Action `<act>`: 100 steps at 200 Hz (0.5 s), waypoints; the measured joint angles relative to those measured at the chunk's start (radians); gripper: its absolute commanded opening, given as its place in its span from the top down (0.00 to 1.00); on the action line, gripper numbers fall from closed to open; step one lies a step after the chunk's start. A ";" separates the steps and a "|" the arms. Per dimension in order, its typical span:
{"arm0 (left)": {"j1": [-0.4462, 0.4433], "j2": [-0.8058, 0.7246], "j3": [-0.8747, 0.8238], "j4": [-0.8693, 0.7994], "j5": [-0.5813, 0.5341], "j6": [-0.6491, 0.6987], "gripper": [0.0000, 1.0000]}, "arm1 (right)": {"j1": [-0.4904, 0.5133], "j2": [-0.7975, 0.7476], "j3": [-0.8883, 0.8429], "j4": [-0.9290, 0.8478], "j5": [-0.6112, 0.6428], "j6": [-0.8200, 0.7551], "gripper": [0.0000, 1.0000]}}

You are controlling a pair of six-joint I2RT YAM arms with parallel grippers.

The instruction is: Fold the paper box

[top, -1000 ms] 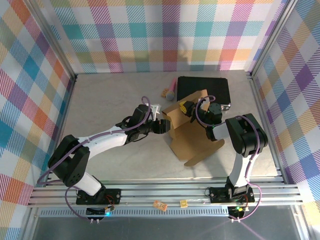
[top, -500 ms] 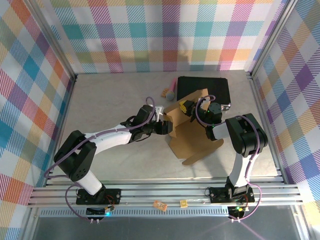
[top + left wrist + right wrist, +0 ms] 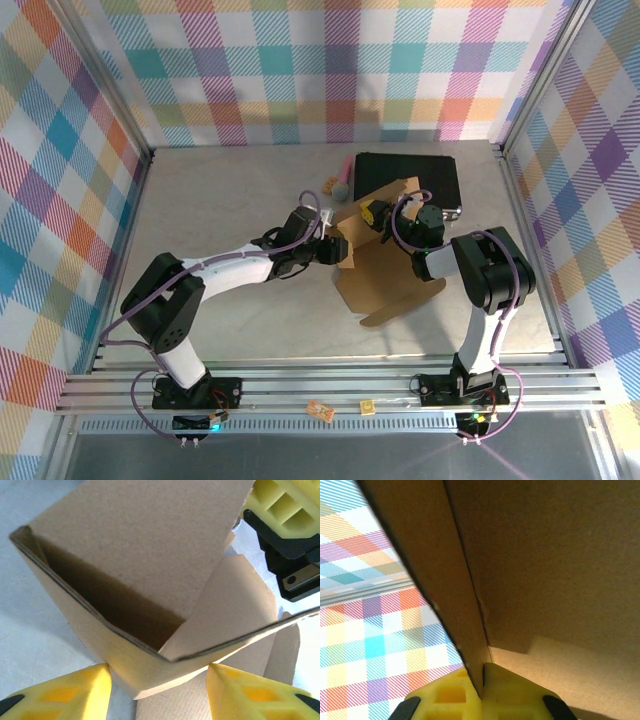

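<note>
1. The paper box [image 3: 385,272] lies on the table [image 3: 220,200], right of centre. It is partly folded, with a broad brown panel lying flat towards the near side and walls raised at its far end.
2. The far end of the paper box sits just in front of a black case [image 3: 405,172], and one raised flap overlaps the case's near edge in the top view.
3. The left gripper [image 3: 333,250] reaches in from the left, at the raised left corner of the box.
4. In the left wrist view, its two yellow fingers [image 3: 75,692] stand partway apart with the folded cardboard corner in the gap between them. Whether the pads press on the cardboard cannot be told.
5. The right gripper [image 3: 376,214] sits at the far raised wall, close to the case.
6. In the right wrist view, its fingers [image 3: 445,697] are closed together on the thin edge of an upright cardboard wall. The wall runs down into the seam between them.
7. The left wrist view also shows the right gripper at top right, just beside a box flap.
</note>
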State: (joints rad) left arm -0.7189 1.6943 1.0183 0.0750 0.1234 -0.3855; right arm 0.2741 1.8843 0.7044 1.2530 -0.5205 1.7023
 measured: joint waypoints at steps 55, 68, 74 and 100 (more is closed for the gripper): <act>-0.008 0.038 0.029 -0.028 -0.058 0.009 0.56 | 0.000 0.000 0.000 -0.014 0.003 0.000 1.00; -0.013 0.047 0.038 -0.033 -0.075 0.009 0.58 | 0.000 0.000 0.000 -0.016 0.007 0.000 1.00; -0.013 0.050 0.043 -0.039 -0.082 0.009 0.58 | 0.000 0.000 0.000 -0.016 0.009 0.000 1.00; -0.017 0.067 0.066 -0.049 -0.105 0.010 0.60 | 0.000 0.000 0.001 -0.016 0.016 0.001 1.00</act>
State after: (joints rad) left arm -0.7357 1.7611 1.0840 0.0261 0.0189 -0.3759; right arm 0.2737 1.8843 0.7052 1.2369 -0.5049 1.7031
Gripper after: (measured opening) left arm 0.409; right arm 0.045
